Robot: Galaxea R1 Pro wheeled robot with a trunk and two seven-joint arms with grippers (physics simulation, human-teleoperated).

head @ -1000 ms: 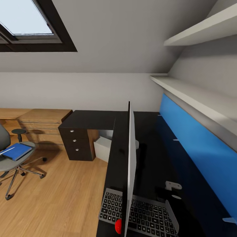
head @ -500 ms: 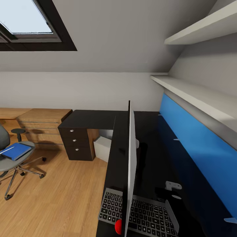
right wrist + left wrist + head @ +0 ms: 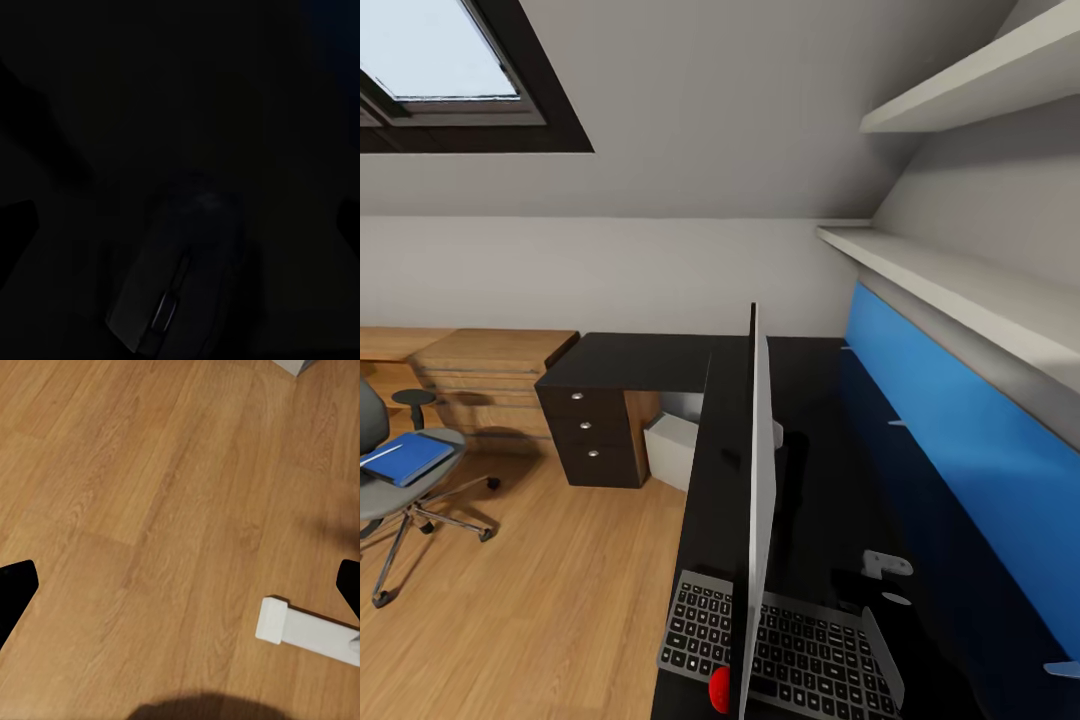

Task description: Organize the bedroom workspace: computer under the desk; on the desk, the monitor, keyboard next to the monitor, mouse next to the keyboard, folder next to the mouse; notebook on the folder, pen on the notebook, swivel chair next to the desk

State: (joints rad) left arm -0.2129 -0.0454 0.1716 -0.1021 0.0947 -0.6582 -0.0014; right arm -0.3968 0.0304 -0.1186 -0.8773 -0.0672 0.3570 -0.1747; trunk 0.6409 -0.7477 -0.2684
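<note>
A monitor [image 3: 758,500] stands edge-on at centre on the black surface [image 3: 650,360], a keyboard [image 3: 800,650] beneath it at the bottom. At far left, a blue folder [image 3: 405,458] lies on the swivel chair [image 3: 390,490]. The computer [image 3: 672,450] sits under the surface. The mouse [image 3: 176,281] lies dimly between the right end effector's spread fingers — the left end effector [image 3: 180,592] is also open, over wooden floor [image 3: 150,510].

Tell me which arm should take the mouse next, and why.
Right, probably. The right tool looks straight down at the mouse lying between its open fingertips on the dark desk. The left tool is over the bare wooden floor.
</note>
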